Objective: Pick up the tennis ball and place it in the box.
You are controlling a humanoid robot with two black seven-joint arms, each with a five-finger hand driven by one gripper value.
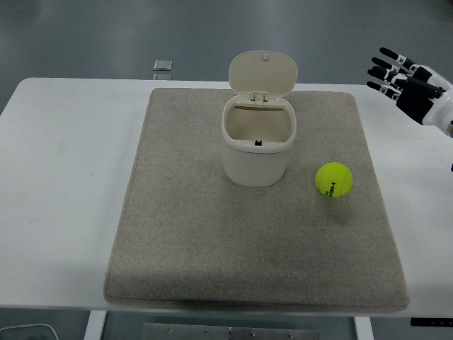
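Observation:
A yellow tennis ball [333,180] lies on the grey mat [184,241], to the right of a cream box [257,142] whose hinged lid stands open at the back. The box looks empty inside. My right hand [396,74] hovers above the table's far right edge, up and to the right of the ball, well apart from it. Its fingers [387,53] are spread and hold nothing. My left arm is out of view.
The mat covers the middle of the white table [64,177]. A small grey square object [163,66] lies at the table's far edge, behind the mat's left corner.

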